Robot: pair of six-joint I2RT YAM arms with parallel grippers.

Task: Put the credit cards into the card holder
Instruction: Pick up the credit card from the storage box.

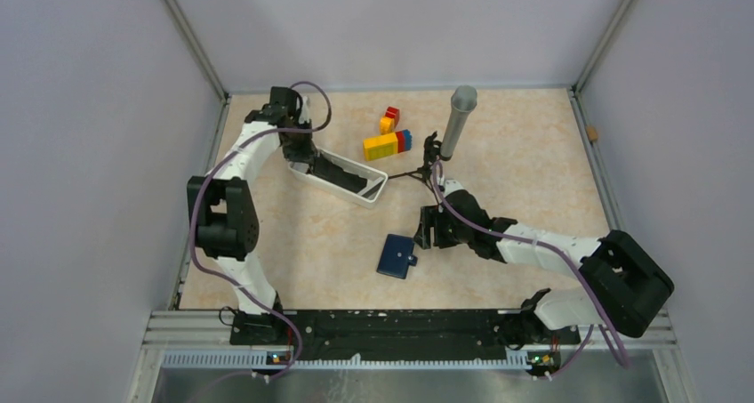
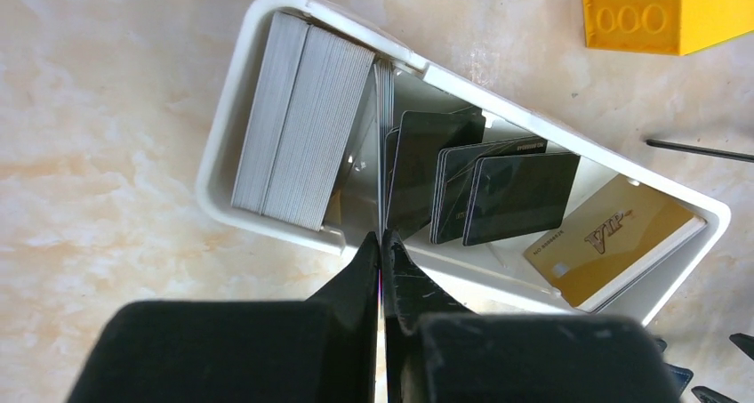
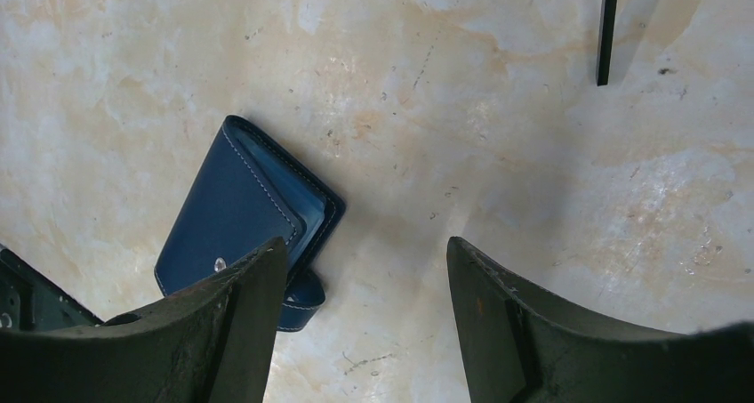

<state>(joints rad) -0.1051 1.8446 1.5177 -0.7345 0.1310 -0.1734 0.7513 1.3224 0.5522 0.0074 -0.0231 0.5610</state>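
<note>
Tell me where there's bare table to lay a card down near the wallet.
Bare: the stretch between tray and wallet, and left of the wallet. Also far right, beyond the cylinder. Crowded: around blocks, cylinder and tray.

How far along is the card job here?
Done: nothing yet; the card holder lies closed, no card showing in it. In hand: the left gripper is shut on one thin card, edge-on, in the white tray. Left: the other credit cards stand in that tray; the right gripper hovers open by the holder.
</note>
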